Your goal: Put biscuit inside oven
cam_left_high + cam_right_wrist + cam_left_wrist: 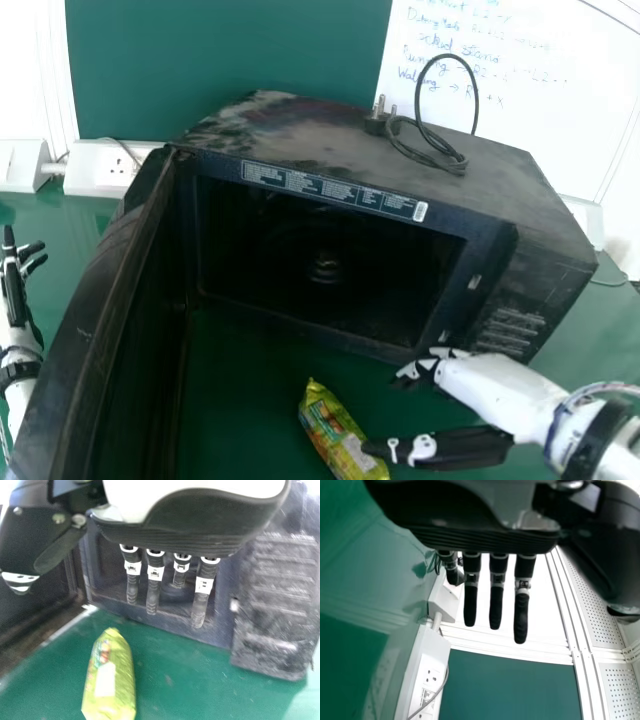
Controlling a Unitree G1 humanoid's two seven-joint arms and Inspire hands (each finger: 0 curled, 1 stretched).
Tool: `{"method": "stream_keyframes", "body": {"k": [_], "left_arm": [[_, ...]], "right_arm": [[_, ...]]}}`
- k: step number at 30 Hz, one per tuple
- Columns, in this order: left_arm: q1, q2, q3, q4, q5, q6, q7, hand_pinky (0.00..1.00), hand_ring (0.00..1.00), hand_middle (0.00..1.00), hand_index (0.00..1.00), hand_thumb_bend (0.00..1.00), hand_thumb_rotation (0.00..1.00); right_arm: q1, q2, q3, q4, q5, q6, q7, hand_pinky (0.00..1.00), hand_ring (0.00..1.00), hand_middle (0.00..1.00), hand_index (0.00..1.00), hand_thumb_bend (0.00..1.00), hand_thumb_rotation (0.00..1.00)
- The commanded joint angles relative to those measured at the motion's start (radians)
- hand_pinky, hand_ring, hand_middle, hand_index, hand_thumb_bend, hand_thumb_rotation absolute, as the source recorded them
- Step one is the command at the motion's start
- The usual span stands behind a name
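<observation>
Bright light washes over the whiteboard [590,130]; shadow fills the oven [330,155].

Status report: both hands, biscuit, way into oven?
Left hand open, idle. Right hand open, near biscuit packet. Packet on table, ungripped. Oven door open, entrance looks free.

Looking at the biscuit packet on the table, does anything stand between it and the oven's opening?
Nothing loose that I can see. Between the biscuit packet and the opening of the oven are bare table and the oven's lower front edge; the open door stands to the left.
</observation>
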Motion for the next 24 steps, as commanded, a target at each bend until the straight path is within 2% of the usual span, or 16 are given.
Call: {"method": "stream_keyframes", "body": {"k": [1, 7, 12, 18, 24], "left_arm": [[0.011, -0.001, 0.004, -0.001, -0.008, -0.014, -0.011, 0.71, 0.68, 0.71, 0.50, 0.50, 0.05], [0.008, -0.004, 0.003, -0.001, 0.001, -0.013, -0.005, 0.71, 0.68, 0.71, 0.50, 0.50, 0.05], [0.012, -0.010, 0.000, -0.017, 0.001, -0.003, -0.002, 0.71, 0.68, 0.71, 0.50, 0.50, 0.05], [0.014, -0.013, -0.001, -0.025, 0.005, -0.003, 0.001, 0.70, 0.68, 0.70, 0.50, 0.50, 0.05], [0.012, -0.017, -0.001, -0.031, 0.004, 0.001, 0.000, 0.70, 0.67, 0.69, 0.50, 0.50, 0.04]], "right_arm": [[0.000, -0.006, 0.038, -0.004, -0.030, 0.012, -0.011, 0.62, 0.77, 0.81, 0.84, 1.00, 0.68], [-0.019, -0.012, 0.146, -0.004, -0.145, 0.037, -0.003, 0.59, 0.78, 0.83, 0.86, 1.00, 0.71], [-0.070, 0.029, 0.263, -0.004, -0.288, 0.058, -0.002, 0.59, 0.78, 0.82, 0.84, 1.00, 0.71], [-0.162, 0.134, 0.393, -0.004, -0.486, 0.091, 0.100, 0.65, 0.84, 0.87, 0.86, 1.00, 0.67], [-0.201, 0.272, 0.479, -0.004, -0.731, 0.042, 0.224, 0.70, 0.87, 0.91, 0.90, 1.00, 0.67]]}}
